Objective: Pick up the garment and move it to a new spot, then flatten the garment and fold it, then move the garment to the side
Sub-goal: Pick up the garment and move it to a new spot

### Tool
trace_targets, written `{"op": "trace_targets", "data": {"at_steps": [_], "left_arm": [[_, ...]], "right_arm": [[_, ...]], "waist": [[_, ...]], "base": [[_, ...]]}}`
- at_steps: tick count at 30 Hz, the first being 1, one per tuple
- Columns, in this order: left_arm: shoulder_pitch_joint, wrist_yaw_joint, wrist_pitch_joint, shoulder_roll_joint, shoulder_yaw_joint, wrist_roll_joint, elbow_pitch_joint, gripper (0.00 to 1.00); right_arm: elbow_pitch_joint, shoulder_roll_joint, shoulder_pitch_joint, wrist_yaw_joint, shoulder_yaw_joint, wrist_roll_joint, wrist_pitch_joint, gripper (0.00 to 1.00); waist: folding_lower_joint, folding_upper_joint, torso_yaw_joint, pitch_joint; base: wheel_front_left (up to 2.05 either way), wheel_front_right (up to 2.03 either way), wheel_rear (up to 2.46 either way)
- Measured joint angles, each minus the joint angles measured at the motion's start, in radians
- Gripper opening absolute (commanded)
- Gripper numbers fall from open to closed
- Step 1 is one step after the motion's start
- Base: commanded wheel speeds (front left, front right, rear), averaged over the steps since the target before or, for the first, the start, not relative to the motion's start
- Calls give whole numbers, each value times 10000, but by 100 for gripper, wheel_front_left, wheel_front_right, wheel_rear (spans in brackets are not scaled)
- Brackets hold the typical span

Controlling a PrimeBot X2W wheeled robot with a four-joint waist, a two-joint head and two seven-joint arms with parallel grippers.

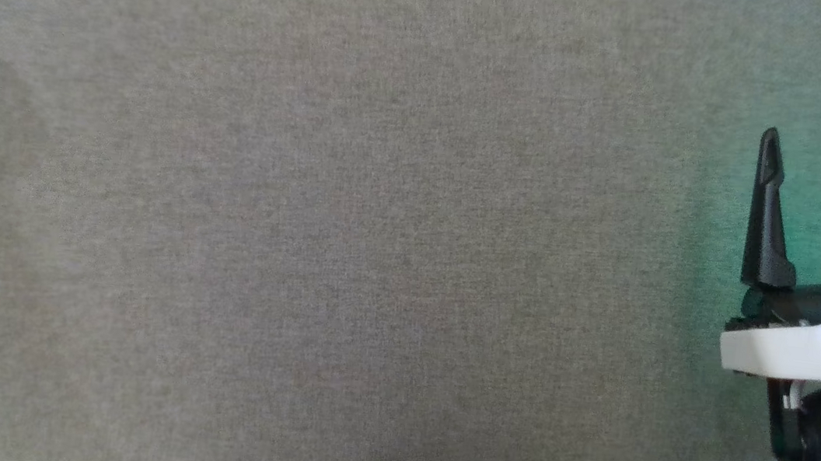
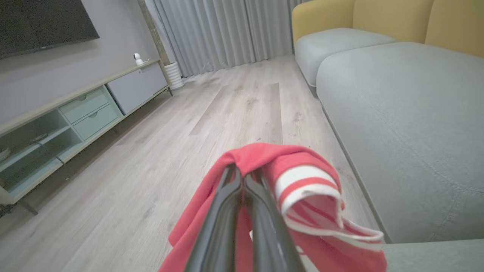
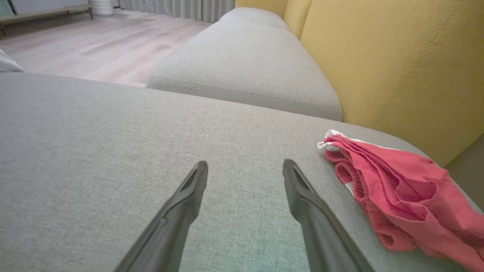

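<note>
In the left wrist view my left gripper (image 2: 244, 175) is shut on a red garment (image 2: 302, 177) with white stripes. The cloth drapes over the fingertips and hangs down beside the grey sofa seat (image 2: 408, 124). In the right wrist view a crumpled red garment (image 3: 397, 189) with a white edge lies on the grey seat (image 3: 113, 151) near the yellow backrest (image 3: 397, 64). It is a second cloth. My right gripper (image 3: 245, 165) stands open over the seat to the left of that cloth, with nothing between its fingers. In the head view it (image 1: 817, 138) is at the right edge.
The grey sofa cushion (image 1: 303, 209) spans the head view, its front seam at the bottom. A second grey cushion (image 3: 245, 64) lies beyond the first. Wooden floor (image 2: 170, 151), a low TV cabinet (image 2: 75, 109) and grey curtains (image 2: 227, 34) are to the left.
</note>
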Motion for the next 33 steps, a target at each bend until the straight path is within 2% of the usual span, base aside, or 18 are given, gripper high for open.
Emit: {"op": "trace_targets", "data": {"at_steps": [7, 15, 19, 23, 28, 33], "left_arm": [[366, -180, 221, -688, -612, -173, -886, 0], [3359, -196, 489, -1873, -1670, -1438, -3196, 0], [3967, -196, 589, -2263, -1854, -1881, -4042, 0], [4461, -180, 959, -2913, -2042, -2353, -5239, 0], [5265, 96, 1465, -3486, -2426, -2773, -6477, 0], [6337, 520, 1505, -3933, -2504, -3292, -7114, 0]], "right_arm": [[1275, 19, -22, 0, -123, 732, -529, 100], [2658, 29, 576, 0, -228, 1298, -1053, 100], [2941, 35, 956, 0, -240, 1503, -1160, 100], [3227, 40, 1351, 0, -280, 1682, -1277, 100], [3490, 42, 1750, 0, -286, 1881, -1423, 100], [3605, 44, 1873, 0, -238, 1962, -1511, 100]], "waist": [[-1, 0, 77, -1249], [-3, 0, 81, -3402], [-3, 0, 64, -4132], [-4, 1, 28, -5000], [-4, 1, -67, -5802], [0, 1, -316, -5878]], "base": [[0, 0, 0], [0, 0, 0], [0, 0, 0], [0, 0, 0], [0, 0, 0], [0, 0, 0]]}}
